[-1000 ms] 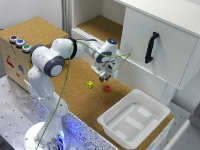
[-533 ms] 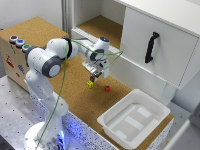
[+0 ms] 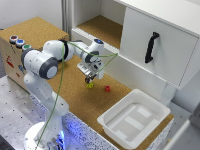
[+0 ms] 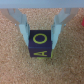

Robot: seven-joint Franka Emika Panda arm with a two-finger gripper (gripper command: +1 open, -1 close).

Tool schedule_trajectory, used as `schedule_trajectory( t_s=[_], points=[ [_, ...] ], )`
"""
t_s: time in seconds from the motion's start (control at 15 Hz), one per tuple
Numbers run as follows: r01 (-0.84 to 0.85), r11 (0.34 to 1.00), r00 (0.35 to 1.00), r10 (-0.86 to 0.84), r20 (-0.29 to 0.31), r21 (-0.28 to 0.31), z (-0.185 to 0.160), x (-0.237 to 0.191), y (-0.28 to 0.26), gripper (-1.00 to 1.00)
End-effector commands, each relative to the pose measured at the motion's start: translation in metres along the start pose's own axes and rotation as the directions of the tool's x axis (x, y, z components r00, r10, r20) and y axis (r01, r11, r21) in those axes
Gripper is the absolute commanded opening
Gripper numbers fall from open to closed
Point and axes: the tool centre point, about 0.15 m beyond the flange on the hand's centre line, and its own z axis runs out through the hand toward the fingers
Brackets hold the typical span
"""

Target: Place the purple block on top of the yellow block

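Observation:
In the wrist view the purple block (image 4: 40,44), a dark cube with yellow letters, sits between my gripper's (image 4: 41,41) two pale fingers (image 4: 22,27), which press its sides. The gripper is shut on it. The exterior view has the gripper (image 3: 90,78) low over the cork table, directly above the yellow block (image 3: 90,85), a tiny bright cube. Whether the purple block touches the yellow one I cannot tell. The purple block hides the yellow block in the wrist view.
A small red block (image 3: 107,88) lies on the cork just to the exterior view's right of the gripper, also showing at the wrist view's edge as a red block (image 4: 81,21). A white tray (image 3: 134,118) sits nearer the table's front. A white cabinet (image 3: 155,47) stands behind.
The gripper with the purple block has moved toward the exterior view's left and downward, ending right over the yellow block.

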Motion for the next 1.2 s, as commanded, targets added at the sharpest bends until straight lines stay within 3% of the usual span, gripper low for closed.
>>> schedule_trajectory(
  t_s=[0.0,0.2,0.27,0.53,0.87,1.13],
  points=[
    [0.034,0.999,0.999,-0.034,-0.003,0.007,0.021,0.02,0.002,-1.0],
    [0.041,0.999,0.999,-0.041,0.008,0.012,0.023,0.029,0.012,-1.0],
    [0.046,0.999,0.999,-0.046,0.018,-0.003,0.024,0.031,0.013,1.0],
    [0.062,0.998,0.998,-0.062,0.0,-0.029,0.006,0.032,0.013,1.0],
    [0.1,0.995,0.99,-0.097,-0.099,0.019,-0.061,0.014,0.01,1.0],
    [0.108,0.994,0.987,-0.103,-0.121,0.035,-0.099,-0.003,0.028,1.0]
  ],
)
